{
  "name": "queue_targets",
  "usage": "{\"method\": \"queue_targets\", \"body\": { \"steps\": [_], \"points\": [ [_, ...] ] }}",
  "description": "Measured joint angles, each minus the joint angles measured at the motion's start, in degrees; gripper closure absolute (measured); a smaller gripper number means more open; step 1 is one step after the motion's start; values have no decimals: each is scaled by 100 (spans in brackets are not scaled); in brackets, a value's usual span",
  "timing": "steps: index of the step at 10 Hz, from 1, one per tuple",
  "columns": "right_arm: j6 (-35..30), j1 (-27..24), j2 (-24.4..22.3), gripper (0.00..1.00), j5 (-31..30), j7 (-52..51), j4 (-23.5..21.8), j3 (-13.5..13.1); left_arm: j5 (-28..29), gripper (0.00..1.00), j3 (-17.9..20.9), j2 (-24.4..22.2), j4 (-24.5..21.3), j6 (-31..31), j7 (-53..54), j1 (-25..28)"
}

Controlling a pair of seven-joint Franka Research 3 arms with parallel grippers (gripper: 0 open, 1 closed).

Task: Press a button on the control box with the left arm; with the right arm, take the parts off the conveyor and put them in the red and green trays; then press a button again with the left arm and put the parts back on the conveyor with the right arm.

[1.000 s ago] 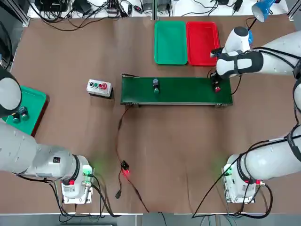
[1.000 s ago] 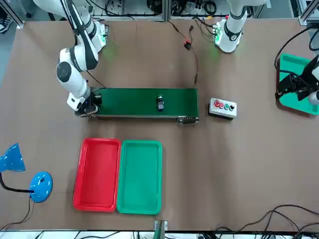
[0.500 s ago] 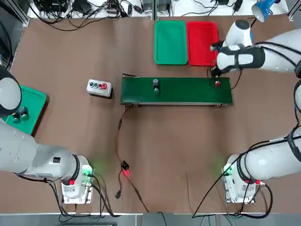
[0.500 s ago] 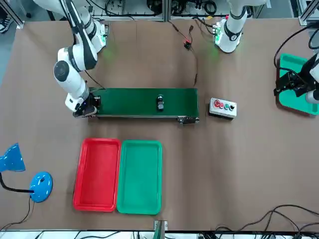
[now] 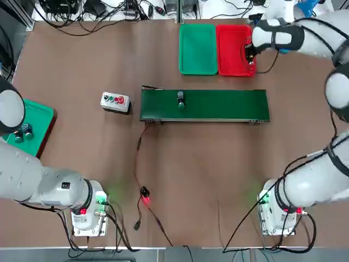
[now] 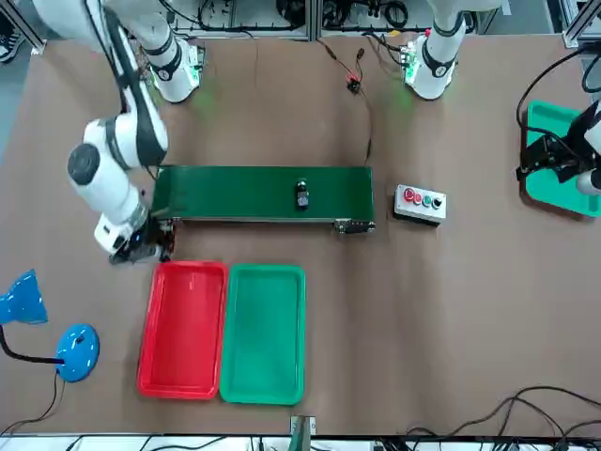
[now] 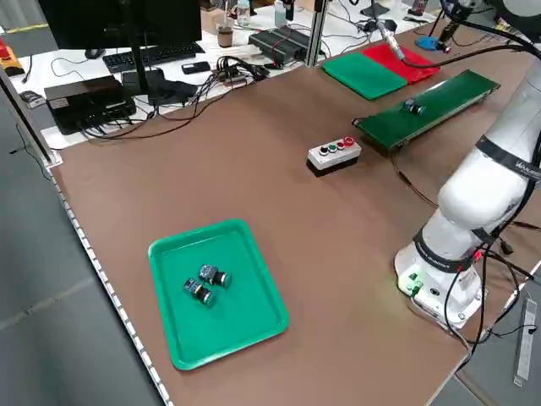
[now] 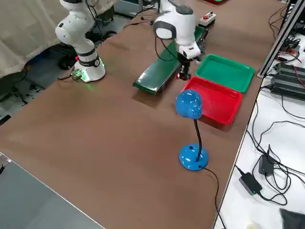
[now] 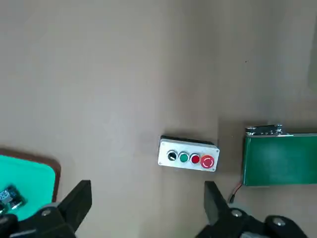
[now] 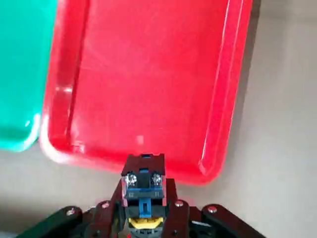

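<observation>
Top view, conveyor: the green conveyor (image 5: 223,105) lies across the middle of the table, one part (image 5: 181,100) lying on its left half.
Top view, trays: far green tray (image 5: 197,49) and red tray (image 5: 234,46) sit side by side beyond the conveyor, red on the right; left green tray (image 5: 37,115) is at the table's left, with two parts (image 5: 27,130) in it.
Top view, control box: the control box (image 5: 115,102) sits just left of the conveyor.
Top view, right gripper: the right gripper (image 5: 251,59) is over the near right part of the red tray.
Front view, left gripper: the left gripper (image 6: 524,174) is at the right of the table by the left green tray, away from the control box.
Left side view, left green tray: its two parts lie near each other, tilted on their sides.
Right side view, lamp: a blue lamp (image 8: 193,155) stands in front of the red tray.
Right side view, right gripper: fingers point down, near the red tray's near edge.
Left wrist view, left gripper: fingers wide apart, nothing between them; the button face of the control box is in sight, untouched.
Right wrist view, right gripper: closed on a held part (image 10: 143,191), dark with blue and yellow pieces, pinched between both fingers at the red tray's near edge; whether it touches the tray, I cannot tell.
</observation>
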Motion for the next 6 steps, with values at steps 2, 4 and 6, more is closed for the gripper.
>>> {"method": "queue_targets", "body": {
  "steps": [2,4,6],
  "points": [
    [674,-66,983,67,0,-1,627,-3,0,0,2,4,1,-4,0,2],
    [1087,-134,1696,67,0,-16,1105,-13,0,0,1,5,2,-7,0,5],
    [1102,-250,1943,67,-3,-89,1335,-16,0,0,-4,5,2,-11,0,4]
  ]
}}
